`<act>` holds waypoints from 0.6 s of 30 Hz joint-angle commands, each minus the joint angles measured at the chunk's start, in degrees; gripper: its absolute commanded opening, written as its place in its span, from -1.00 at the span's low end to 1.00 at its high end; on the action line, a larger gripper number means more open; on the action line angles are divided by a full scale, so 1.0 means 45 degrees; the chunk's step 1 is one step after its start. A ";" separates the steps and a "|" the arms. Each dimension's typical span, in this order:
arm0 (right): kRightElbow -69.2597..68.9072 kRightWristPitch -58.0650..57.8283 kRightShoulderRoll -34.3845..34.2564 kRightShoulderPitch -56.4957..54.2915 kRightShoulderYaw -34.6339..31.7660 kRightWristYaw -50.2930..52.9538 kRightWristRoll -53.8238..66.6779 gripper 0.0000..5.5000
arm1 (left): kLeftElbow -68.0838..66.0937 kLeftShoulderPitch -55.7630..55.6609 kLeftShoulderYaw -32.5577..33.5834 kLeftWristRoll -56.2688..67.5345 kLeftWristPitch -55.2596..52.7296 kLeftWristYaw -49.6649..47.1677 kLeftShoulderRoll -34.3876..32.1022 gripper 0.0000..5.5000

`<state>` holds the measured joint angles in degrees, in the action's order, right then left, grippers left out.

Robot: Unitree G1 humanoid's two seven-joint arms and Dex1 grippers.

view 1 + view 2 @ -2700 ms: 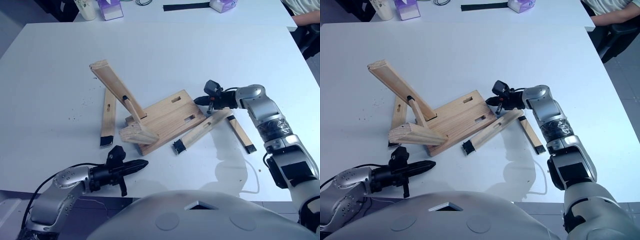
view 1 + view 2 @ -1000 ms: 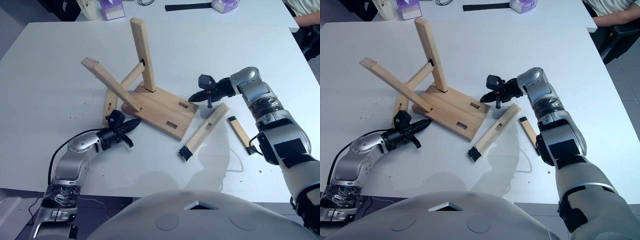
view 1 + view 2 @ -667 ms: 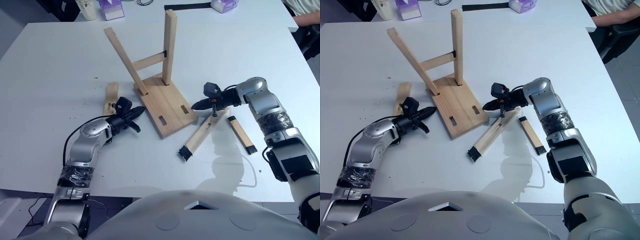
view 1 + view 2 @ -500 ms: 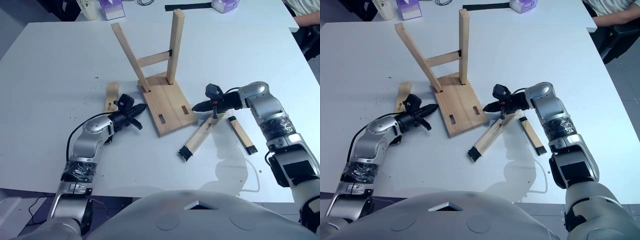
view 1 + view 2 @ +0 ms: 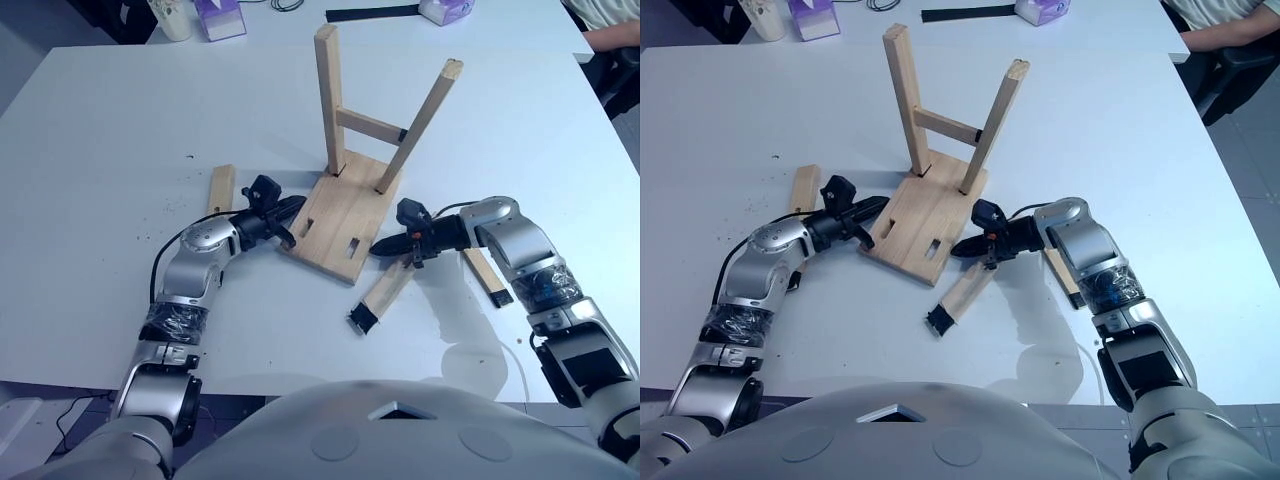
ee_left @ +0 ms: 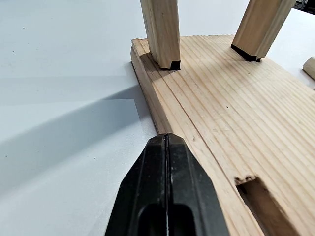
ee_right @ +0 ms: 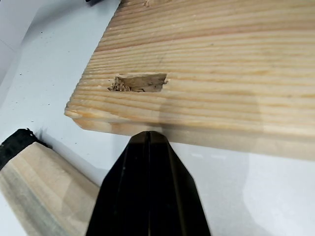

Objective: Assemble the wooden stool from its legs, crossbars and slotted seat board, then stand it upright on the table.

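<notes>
Noting the near side first: a loose leg [image 5: 385,292] lies flat on the desk [image 5: 100,120], toward the near edge. Its black-capped end points at that edge, and its long axis runs diagonally away to the right.

The right gripper [image 5: 380,247] sits just over the leg's far end, fingers clenched together on nothing. Its tip is at the near right edge of the seat board [image 5: 335,225], and whether it touches cannot be told. The left gripper [image 5: 292,205] is likewise clenched and empty, its tip against the board's left edge.

The board lies flat near the desk's middle, underside up. Two open slots [image 7: 140,82] show at its near end. Two legs [image 5: 330,100] stand in the far end, joined by a crossbar [image 5: 370,125].

Judgement: half assembled. The next move likely turns on the loose leg, which sits below and just nearward of the right jaws. The right arm is clearly the nearer one. The jaws would have to open and turn across the leg's diagonal axis.

A short bar [image 5: 492,282] lies to the left of the right forearm. Another loose leg [image 5: 221,188] lies left of the left gripper.

The desk surface is white and smooth, with a few dark specks toward the left edge. Along the far edge stand a purple box [image 5: 220,15], a cup [image 5: 172,18], a black strip [image 5: 372,13] and a second box [image 5: 445,10].
</notes>
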<state>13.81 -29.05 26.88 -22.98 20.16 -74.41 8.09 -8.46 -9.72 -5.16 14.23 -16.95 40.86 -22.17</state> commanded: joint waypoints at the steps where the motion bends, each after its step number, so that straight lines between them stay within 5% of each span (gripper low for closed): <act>1: 0.0853 0.0140 -0.0154 -0.0441 0.0036 0.0769 -0.0365 -0.99 | 0.0586 0.0751 -0.0172 0.0116 -0.0084 0.0175 0.0142 -1.00; 11: 0.1595 0.0729 -0.0092 -0.1375 0.0217 0.0410 -0.0573 -0.99 | 0.3789 0.3574 -0.0114 0.0822 -0.1150 -0.0517 0.0301 -1.00; 18: 0.1904 0.0831 -0.0326 -0.1649 0.0123 0.0536 -0.0622 -0.99 | 0.3841 0.3440 0.0238 0.0818 -0.1295 -0.0869 0.0300 -1.00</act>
<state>21.87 -26.40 27.59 -28.60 20.30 -73.25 5.42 9.71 6.86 -2.96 17.46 -21.78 36.32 -21.50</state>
